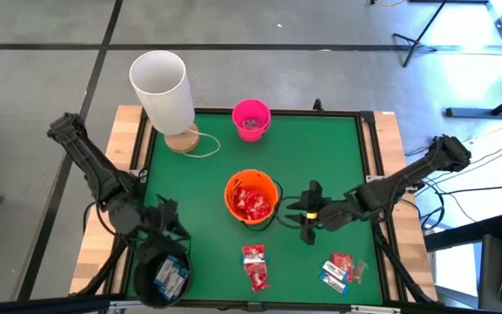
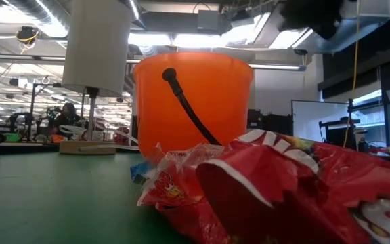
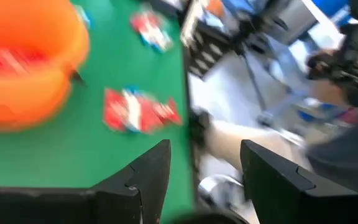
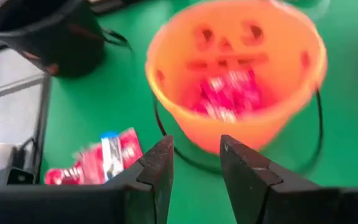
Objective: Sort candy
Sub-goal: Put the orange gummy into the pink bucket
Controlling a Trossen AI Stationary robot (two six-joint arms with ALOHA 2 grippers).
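Red crinkly candy packets lie flat on the green mat near its near edge [image 1: 254, 266], and more sit with white-and-blue bars to the right [image 1: 342, 269]. An orange bucket [image 1: 251, 198] at the mat's middle holds red packets [image 4: 229, 93]. A black bucket [image 1: 162, 275] at the near left corner holds white-and-blue bars. My left gripper [image 1: 168, 222] hovers open just above the black bucket, empty [image 3: 207, 165]. My right gripper [image 1: 308, 212] is open and empty right of the orange bucket, facing it [image 4: 197, 158]. The low view shows red packets [image 2: 283, 190] in front of the orange bucket [image 2: 191, 102].
A pink bucket [image 1: 251, 118] stands at the mat's far edge. A tall white cylinder on a round wooden base [image 1: 162, 92] stands at the far left corner. The orange bucket's black handle lies on the mat beside it. Bare green mat lies left of the orange bucket.
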